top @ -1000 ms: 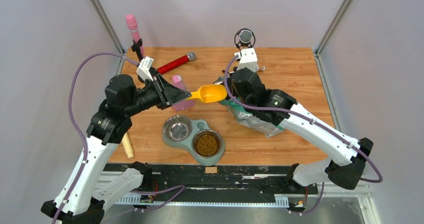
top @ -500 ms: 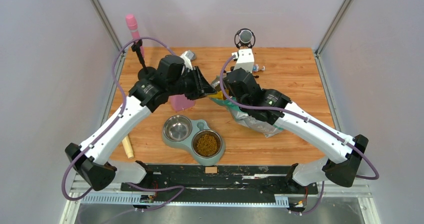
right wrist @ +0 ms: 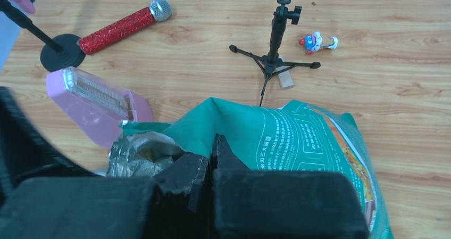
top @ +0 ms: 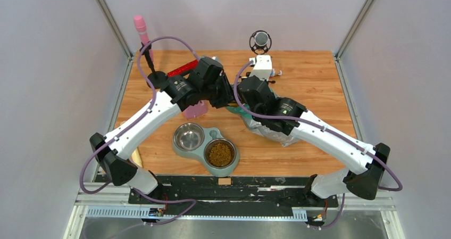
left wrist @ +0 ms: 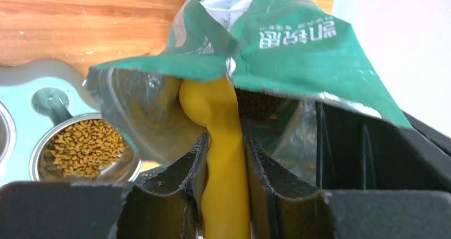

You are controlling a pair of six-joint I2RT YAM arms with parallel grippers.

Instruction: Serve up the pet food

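Observation:
A yellow scoop (left wrist: 226,170) is clamped by its handle in my left gripper (left wrist: 225,140). Its head is pushed into the open mouth of the teal-and-silver bag (left wrist: 298,52), where dark pet food (left wrist: 258,103) shows. My right gripper (right wrist: 211,148) is shut on the bag's (right wrist: 276,138) upper rim and holds the mouth up. In the top view the two grippers meet at the bag (top: 266,130). The teal double feeder (top: 208,134) has pet food (top: 219,154) in its right bowl. Its left steel bowl (top: 188,137) holds nothing.
A pink box (top: 195,110) lies just left of the bag. A red microphone (right wrist: 119,29), a black tripod stand (right wrist: 274,36) and a small toy figure (right wrist: 317,41) sit at the back. A pink microphone (top: 141,29) stands far left. A wooden stick (top: 136,156) lies at the near left.
My left arm has swung right and away from its base, carrying the yellow scoop from open air into the bag's mouth. The right gripper has kept its hold on the bag.

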